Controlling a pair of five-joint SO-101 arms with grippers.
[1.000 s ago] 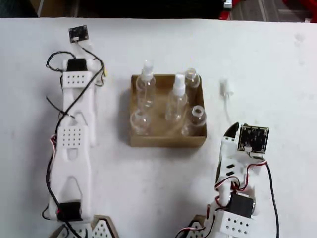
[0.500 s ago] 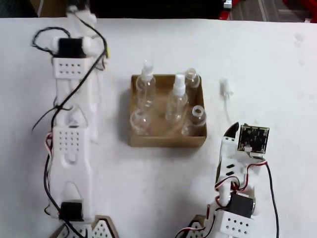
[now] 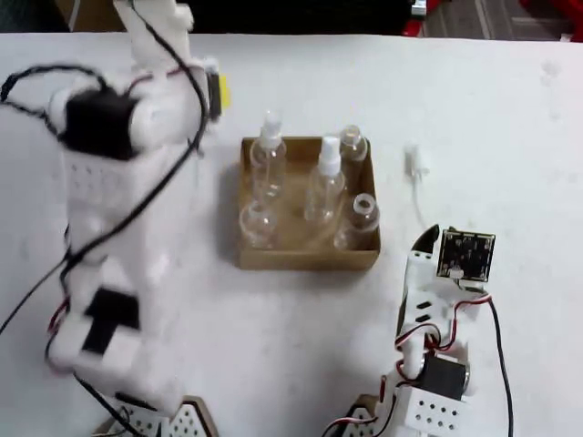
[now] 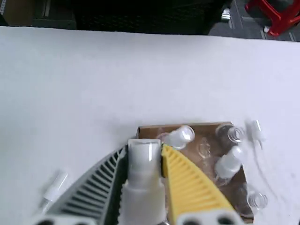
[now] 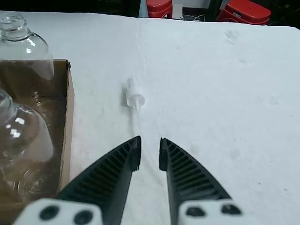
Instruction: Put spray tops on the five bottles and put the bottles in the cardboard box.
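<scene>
The cardboard box [image 3: 310, 259] holds several clear bottles. Two of them wear white spray tops [image 3: 270, 127] and three stand with open necks [image 3: 363, 206]. My left gripper [image 4: 145, 149] is raised over the table beside the box [image 4: 149, 129], shut on a white spray top [image 4: 144, 157] between its grey and yellow fingers. A loose spray top [image 3: 414, 164] lies on the table to the right of the box. My right gripper [image 5: 150, 152] points at that spray top [image 5: 134, 99] from the near side, open by a narrow gap with nothing in it.
Another loose spray top [image 4: 54, 183] lies on the white table on the side of the box away from the right arm. The raised left arm [image 3: 118, 182] hides much of the table's left side. Red stools [image 5: 161, 7] stand beyond the far edge.
The left arm, lying stretched along the table a second ago, has lifted high and swung its gripper toward the far left of the box. The right arm and the bottles have not moved.
</scene>
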